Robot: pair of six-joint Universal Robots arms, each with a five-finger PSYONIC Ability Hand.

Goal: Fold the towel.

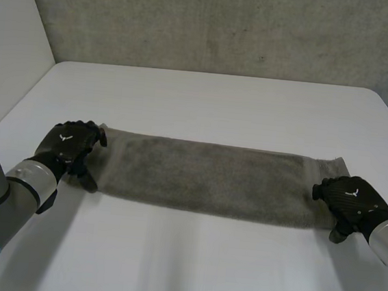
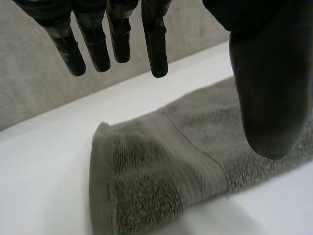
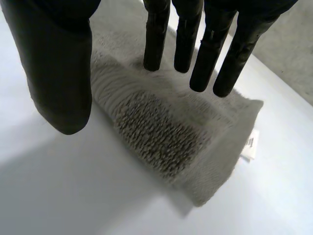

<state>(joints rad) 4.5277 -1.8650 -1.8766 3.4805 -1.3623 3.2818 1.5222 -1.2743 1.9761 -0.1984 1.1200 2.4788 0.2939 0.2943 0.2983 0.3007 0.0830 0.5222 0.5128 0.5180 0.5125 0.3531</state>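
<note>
A grey-brown towel point(image 1: 211, 178) lies as a long folded strip across the white table point(image 1: 218, 106). My left hand point(image 1: 70, 144) hovers at the strip's left end. In the left wrist view its fingers point(image 2: 156, 44) are straight and the thumb point(image 2: 266, 88) stands apart above the towel's end point(image 2: 161, 166), holding nothing. My right hand point(image 1: 350, 198) is at the strip's right end. There its fingers point(image 3: 205, 49) point down over the towel's end point(image 3: 161, 132) with the thumb point(image 3: 63, 73) beside the near edge, open. A small white label point(image 3: 248, 144) sticks out of that end.
A grey concrete wall point(image 1: 226, 25) rises behind the table's far edge. A white panel point(image 1: 12, 32) stands at the left. Bare table surface lies both before and beyond the towel.
</note>
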